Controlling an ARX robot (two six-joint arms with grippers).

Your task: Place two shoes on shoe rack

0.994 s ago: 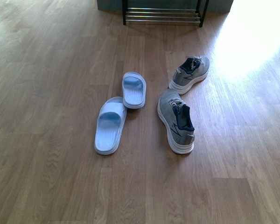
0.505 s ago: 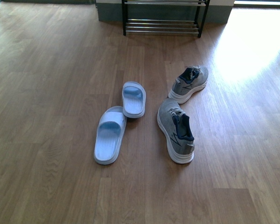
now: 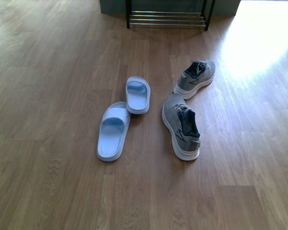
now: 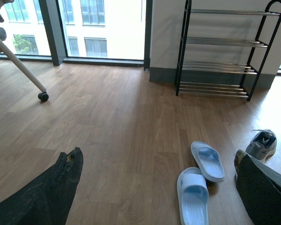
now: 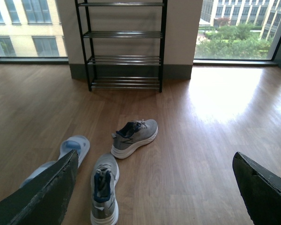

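Note:
Two grey knit sneakers lie on the wood floor: the near sneaker [image 3: 181,125] [image 5: 104,187] and the far sneaker [image 3: 195,76] [image 5: 134,136]. Left of them lie two pale blue slides, the near slide [image 3: 113,130] [image 4: 193,197] and the far slide [image 3: 137,94] [image 4: 207,160]. The shoe rack [image 3: 166,18] [image 4: 223,47] [image 5: 123,44], black frame with chrome bars, stands against the far wall. My left gripper [image 4: 159,187] is open above the floor, left of the slides. Above bare floor, right of the sneakers, my right gripper [image 5: 154,187] is open too. Neither arm shows in the front view.
A chair leg with a caster [image 4: 43,96] stands on the floor far left. Large windows [image 4: 98,26] run along the back wall. A bright sun patch [image 3: 264,38] lies on the floor at the right.
The front view shifted: the shoes and rack sit slightly higher in the frame than half a second ago. No shoe has moved on the floor.

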